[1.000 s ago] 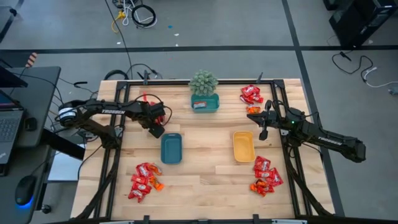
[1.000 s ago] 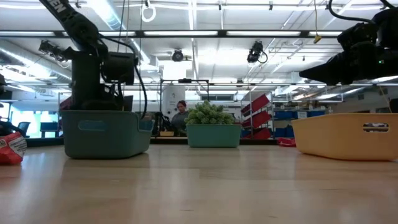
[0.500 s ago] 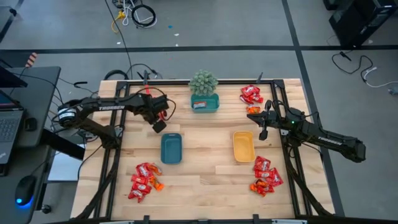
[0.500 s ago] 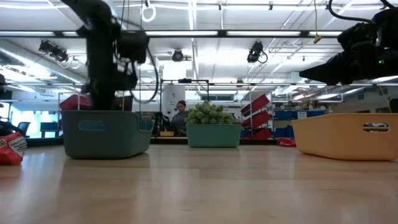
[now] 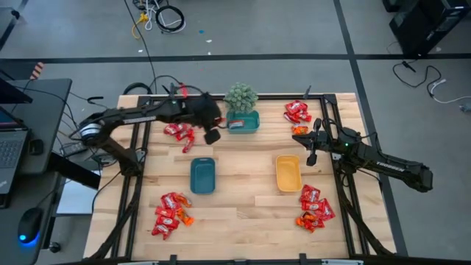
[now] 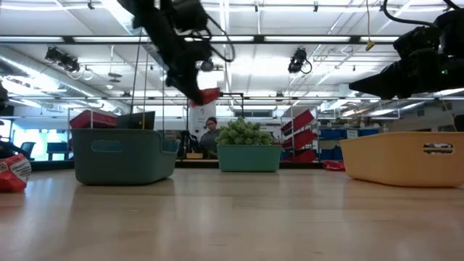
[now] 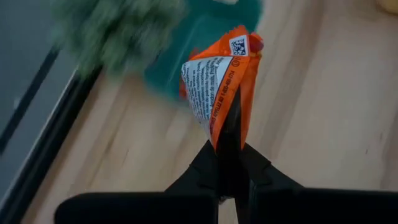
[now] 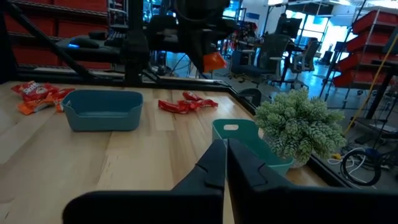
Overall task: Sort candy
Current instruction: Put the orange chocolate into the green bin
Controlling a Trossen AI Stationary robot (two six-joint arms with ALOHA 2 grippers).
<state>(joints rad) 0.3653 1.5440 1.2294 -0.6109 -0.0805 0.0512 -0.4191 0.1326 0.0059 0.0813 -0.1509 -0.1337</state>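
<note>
Beside the plant (image 5: 241, 98), the left claw (image 5: 211, 136) has swung over from the back-left candy heap and now pinches one orange candy (image 7: 221, 81), lifted clear of the counter (image 5: 243, 199); a pick seems made, and carrying it to a tray is my guess for next; the right claw (image 5: 310, 157) waits shut and empty by the yellow tray (image 5: 288, 173). Count: three trays, one under the plant; four candy heaps near the counter's corners.

Three trays (image 5: 202, 176), potted plant (image 5: 241, 98)
</note>
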